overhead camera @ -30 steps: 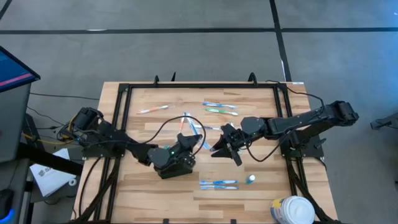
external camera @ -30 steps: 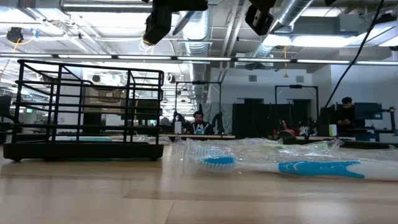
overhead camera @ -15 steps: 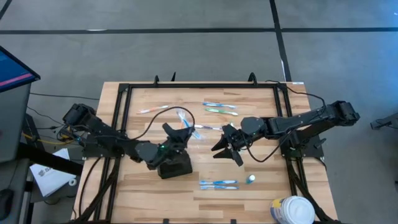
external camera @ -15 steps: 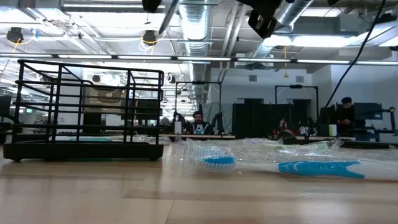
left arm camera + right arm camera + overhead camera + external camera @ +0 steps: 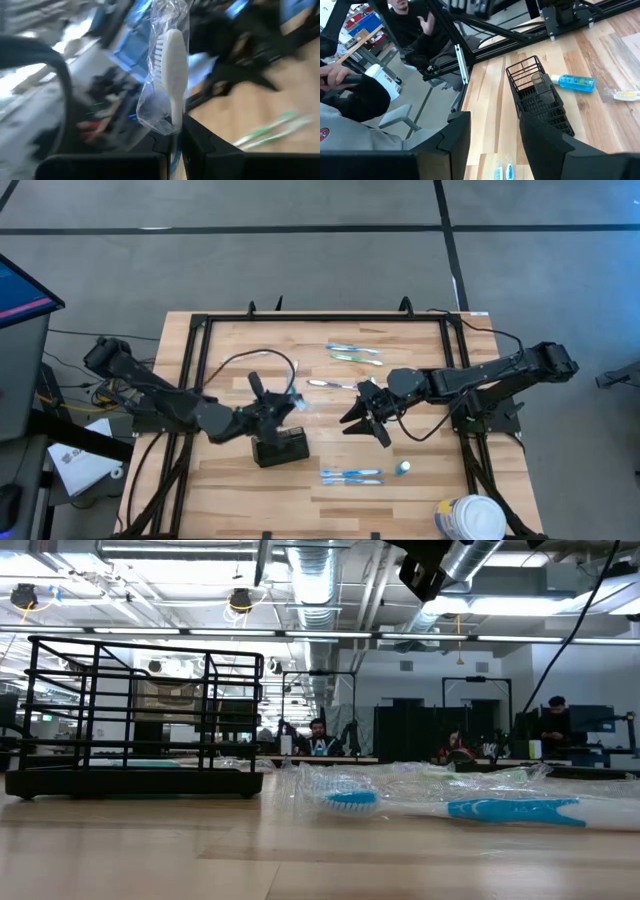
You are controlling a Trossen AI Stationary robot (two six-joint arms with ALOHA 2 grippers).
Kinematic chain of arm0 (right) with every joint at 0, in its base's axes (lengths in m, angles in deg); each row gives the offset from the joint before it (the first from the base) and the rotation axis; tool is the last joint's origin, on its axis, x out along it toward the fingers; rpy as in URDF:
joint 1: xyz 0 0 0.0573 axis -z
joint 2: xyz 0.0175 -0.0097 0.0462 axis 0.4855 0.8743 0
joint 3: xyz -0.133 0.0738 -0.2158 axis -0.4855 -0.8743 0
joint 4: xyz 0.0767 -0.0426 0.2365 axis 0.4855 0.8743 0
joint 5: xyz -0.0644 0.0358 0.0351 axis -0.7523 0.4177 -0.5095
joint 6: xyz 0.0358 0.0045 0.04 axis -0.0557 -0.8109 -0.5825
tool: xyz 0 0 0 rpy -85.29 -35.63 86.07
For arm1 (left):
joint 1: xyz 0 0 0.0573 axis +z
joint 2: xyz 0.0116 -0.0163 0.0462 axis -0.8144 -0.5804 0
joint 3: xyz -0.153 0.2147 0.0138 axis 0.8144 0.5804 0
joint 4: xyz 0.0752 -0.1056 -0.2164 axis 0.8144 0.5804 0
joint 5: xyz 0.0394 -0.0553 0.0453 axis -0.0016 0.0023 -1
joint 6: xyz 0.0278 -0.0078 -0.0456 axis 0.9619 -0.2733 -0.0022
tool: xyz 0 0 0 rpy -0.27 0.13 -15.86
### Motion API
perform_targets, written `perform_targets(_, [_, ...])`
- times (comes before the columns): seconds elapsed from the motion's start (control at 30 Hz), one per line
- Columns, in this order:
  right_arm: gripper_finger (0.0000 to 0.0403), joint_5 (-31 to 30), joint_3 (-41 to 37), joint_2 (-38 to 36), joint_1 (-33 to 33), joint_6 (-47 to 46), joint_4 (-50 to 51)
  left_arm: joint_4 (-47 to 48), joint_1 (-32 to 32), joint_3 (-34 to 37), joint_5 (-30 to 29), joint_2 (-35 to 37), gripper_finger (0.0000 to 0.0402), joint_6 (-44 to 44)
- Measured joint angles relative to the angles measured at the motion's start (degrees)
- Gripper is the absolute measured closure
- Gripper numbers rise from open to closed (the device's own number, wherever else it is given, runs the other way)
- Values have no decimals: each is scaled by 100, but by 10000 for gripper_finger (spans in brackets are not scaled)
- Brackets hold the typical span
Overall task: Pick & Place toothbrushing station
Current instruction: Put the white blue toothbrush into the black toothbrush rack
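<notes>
Overhead, left gripper (image 5: 290, 398) is hovering just behind the toothbrushing station (image 5: 281, 449) on the worktop (image 5: 420, 490); right gripper (image 5: 366, 420) is waiting farther off, jaws apart, empty. Left wrist: jaws are pinching a wrapped toothbrush (image 5: 171, 75), bristles up.

The table (image 5: 420, 490) is topped with pale wooden planks — smooth, with a faint sheen. The toothbrushing station (image 5: 135, 720) is formed of thin black wire with a matt finish. A toothbrush (image 5: 172, 75) of white plastic is wrapped in clear, crinkled, glossy film. Matt black plastic is seen on the right gripper's fingers (image 5: 455, 137) — smooth-faced.
</notes>
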Motion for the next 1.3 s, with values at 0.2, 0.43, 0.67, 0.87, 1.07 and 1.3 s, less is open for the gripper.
perform_targets(0.2, [241, 0, 0, 2, 0, 0, 20, 1357, 2, 0, 1569, 743, 389, -1603])
perform_targets(0.43, [247, -2, 0, 2, 0, 0, 5, 2452, 2, 0, 2884, 1197, 387, -2689])
perform_targets(0.67, [253, -2, 0, 2, -2, 0, 0, 2781, 4, 140, 3648, 1184, 386, -3353])
perform_targets(0.87, [255, -2, 0, 2, -2, 0, 0, 2772, 4, 546, 4082, 1336, 385, -3927])
perform_targets(1.07, [253, -2, 0, 2, -4, 0, 0, 2248, -101, 1027, 4343, 1735, 385, -4148])
perform_targets(1.3, [259, -6, 0, 2, -9, 87, -18, 1480, -308, 1806, 4376, 2322, 385, -4152])
